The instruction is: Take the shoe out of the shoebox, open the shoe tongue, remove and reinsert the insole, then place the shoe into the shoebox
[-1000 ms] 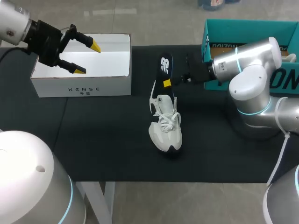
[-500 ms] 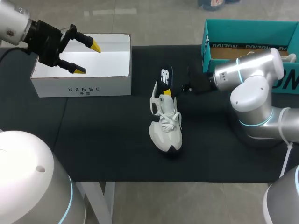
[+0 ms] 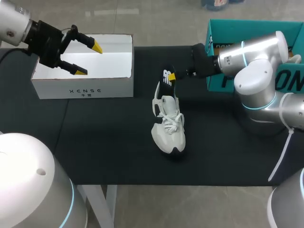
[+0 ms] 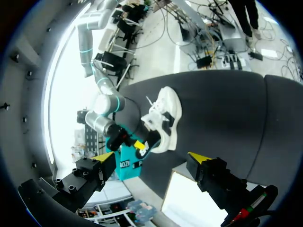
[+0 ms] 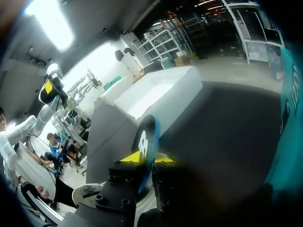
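Note:
A white sneaker (image 3: 167, 127) lies on the black table, toe toward the front edge. A black insole (image 3: 167, 79) rises from its heel opening, tilted toward the back. My right gripper (image 3: 172, 76) is shut on the insole's upper part. In the right wrist view the insole (image 5: 144, 138) stands with its logo showing between the yellow tips of the right gripper (image 5: 147, 158). My left gripper (image 3: 81, 58) hangs open over the white box (image 3: 114, 84) at the back left, holding nothing. The left wrist view shows the left gripper (image 4: 150, 161) open and the sneaker (image 4: 166, 112) far ahead of it.
A teal shoebox (image 3: 247, 29) stands open at the back right, behind my right arm. The white box's rim (image 4: 187, 198) lies under my left gripper. The black table (image 3: 104, 142) has bare room left of and in front of the sneaker.
My right gripper dipped toward the shoe with the insole, then rose and drew back, and the insole now sits deeper in the shoe. The left arm has not moved.

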Controlling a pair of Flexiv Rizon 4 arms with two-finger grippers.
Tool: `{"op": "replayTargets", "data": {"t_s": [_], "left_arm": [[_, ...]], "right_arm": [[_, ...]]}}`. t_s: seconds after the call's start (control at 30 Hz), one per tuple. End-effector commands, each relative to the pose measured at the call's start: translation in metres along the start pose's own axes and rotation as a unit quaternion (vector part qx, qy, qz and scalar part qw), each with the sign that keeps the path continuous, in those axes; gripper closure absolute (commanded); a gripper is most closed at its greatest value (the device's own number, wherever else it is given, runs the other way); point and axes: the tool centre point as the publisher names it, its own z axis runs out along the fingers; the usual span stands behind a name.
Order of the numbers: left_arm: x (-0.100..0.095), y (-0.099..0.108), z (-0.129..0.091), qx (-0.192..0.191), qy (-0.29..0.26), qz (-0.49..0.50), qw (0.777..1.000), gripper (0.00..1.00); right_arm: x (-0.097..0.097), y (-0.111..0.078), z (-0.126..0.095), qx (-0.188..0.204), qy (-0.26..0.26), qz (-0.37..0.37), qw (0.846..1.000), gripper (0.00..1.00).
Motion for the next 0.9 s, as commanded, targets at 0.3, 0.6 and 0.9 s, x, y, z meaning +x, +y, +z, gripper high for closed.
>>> {"op": "replayTargets", "data": {"t_s": [0.3, 0.6, 0.9], "left_arm": [[0.000, 0.000, 0.000, 0.000, 0.002, 0.000, 1.000, 0.00], [0.000, 0.000, 0.000, 0.000, 0.002, 0.000, 1.000, 0.00], [0.000, 0.000, 0.000, 0.000, 0.002, 0.000, 1.000, 0.00]], "right_arm": [[0.018, -0.041, 0.009, 0.018, 0.010, 0.036, 0.999, 1.00], [0.029, -0.070, 0.018, 0.035, 0.022, 0.058, 0.997, 1.00], [0.019, -0.042, 0.012, 0.031, 0.021, 0.036, 0.999, 0.51]]}}
